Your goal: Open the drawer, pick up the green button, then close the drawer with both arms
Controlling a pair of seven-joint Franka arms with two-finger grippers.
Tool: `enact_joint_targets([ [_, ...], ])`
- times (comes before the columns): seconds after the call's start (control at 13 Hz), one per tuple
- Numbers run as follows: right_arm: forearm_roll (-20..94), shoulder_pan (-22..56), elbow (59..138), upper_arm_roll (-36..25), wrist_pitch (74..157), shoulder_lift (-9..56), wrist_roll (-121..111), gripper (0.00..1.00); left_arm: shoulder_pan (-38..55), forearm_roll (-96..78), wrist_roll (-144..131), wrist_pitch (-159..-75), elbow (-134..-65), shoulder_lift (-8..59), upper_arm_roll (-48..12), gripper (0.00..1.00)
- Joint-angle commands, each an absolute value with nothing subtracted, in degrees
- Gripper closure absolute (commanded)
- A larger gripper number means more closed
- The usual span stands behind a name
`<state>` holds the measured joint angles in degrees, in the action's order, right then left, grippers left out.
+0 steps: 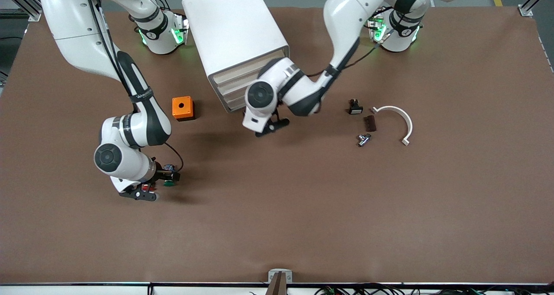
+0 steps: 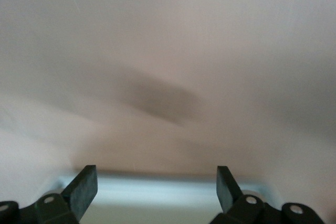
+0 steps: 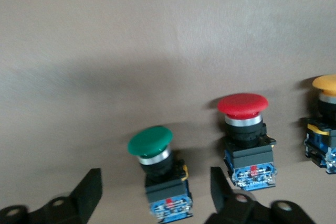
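The white cabinet [image 1: 236, 31] stands at the robots' side of the table, its drawers all pushed in. The lower drawer [image 1: 233, 101] is partly hidden by the left arm's wrist. My left gripper [image 1: 272, 127] is open in front of the lower drawers; in the left wrist view it [image 2: 157, 182] faces a blurred white surface. The green-capped button [image 3: 150, 141] sits on the brown table between the open fingers of my right gripper [image 3: 157, 187], not gripped. It also shows in the front view [image 1: 169, 183] beside my right gripper [image 1: 156, 183], toward the left arm's end.
A red-capped button [image 3: 243, 105] and an orange-yellow-capped one [image 3: 325, 83] sit beside the green one. An orange box [image 1: 183, 108] stands near the cabinet. A black part [image 1: 355, 107], a brown block [image 1: 369, 123], a metal piece [image 1: 363, 139] and a white curved piece [image 1: 398, 115] lie toward the left arm's end.
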<state>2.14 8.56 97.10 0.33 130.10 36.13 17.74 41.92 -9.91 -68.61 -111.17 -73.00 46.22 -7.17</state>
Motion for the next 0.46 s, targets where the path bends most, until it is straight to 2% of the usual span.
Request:
enact_joint_targets([
  [0.0,4.66,7.74,91.61,-0.44,120.72,33.23,17.4,0.0,33.08,-1.96,-68.29,-110.13,-74.53,38.96,-7.91,0.0],
  [0.23,9.47,6.51,85.0,-2.36,107.79,31.39,5.23,0.0,24.46,0.6,-66.64,-105.83,-74.62,33.86,-7.82,0.0],
  [0.38,13.35,7.64,85.16,-7.19,106.17,27.79,0.03,0.0,20.49,2.72,-62.77,-104.16,-74.53,31.21,-7.82,0.0],
])
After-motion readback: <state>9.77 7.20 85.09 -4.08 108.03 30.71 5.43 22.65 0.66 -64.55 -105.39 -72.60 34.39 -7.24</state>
